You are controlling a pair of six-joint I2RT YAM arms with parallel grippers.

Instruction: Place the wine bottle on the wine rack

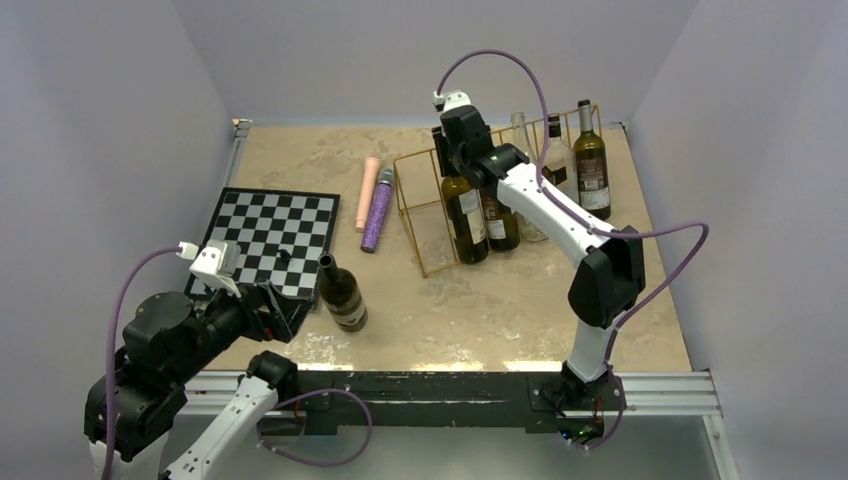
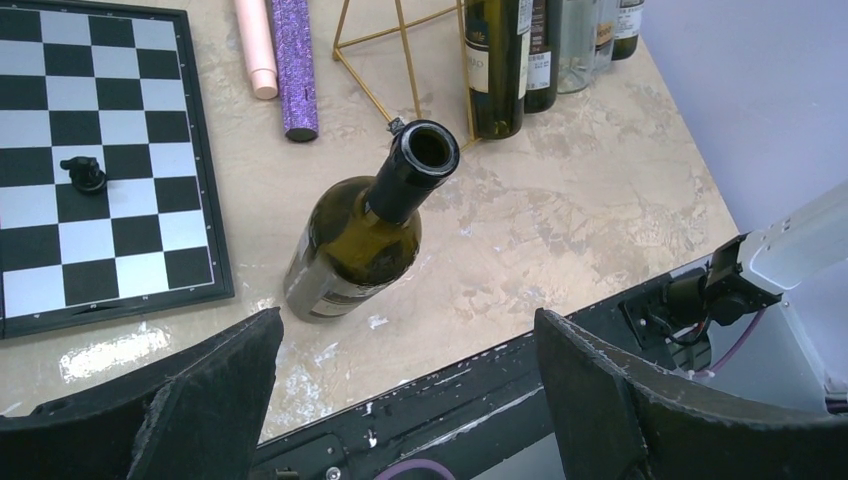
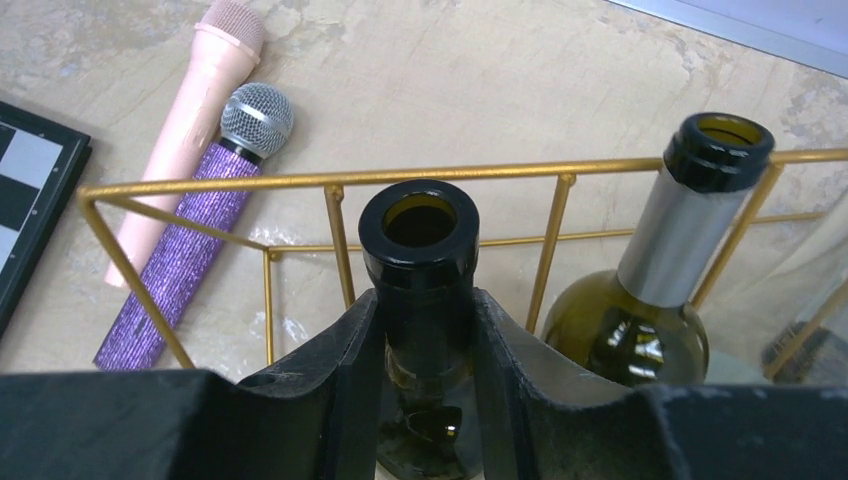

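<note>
The wine rack (image 1: 420,212) is a golden wire frame at the back middle of the table. My right gripper (image 1: 455,148) is shut on the neck of a dark wine bottle (image 1: 466,215) that stands upright inside a rack bay. In the right wrist view my right gripper (image 3: 420,310) pinches that neck (image 3: 420,235) from both sides, with the rack wire (image 3: 300,182) just behind it. Another dark wine bottle (image 1: 343,295) stands upright on the table by the chessboard. My left gripper (image 1: 285,312) is open and empty, to the left of that bottle (image 2: 360,240) at the table's front edge.
A black-and-white chessboard (image 1: 270,240) with one black piece (image 1: 284,256) lies at the left. A pink microphone (image 1: 367,192) and a purple one (image 1: 378,212) lie left of the rack. Several more bottles (image 1: 591,165) stand in the rack's right bays. A foil-necked bottle (image 3: 680,240) stands beside the held one.
</note>
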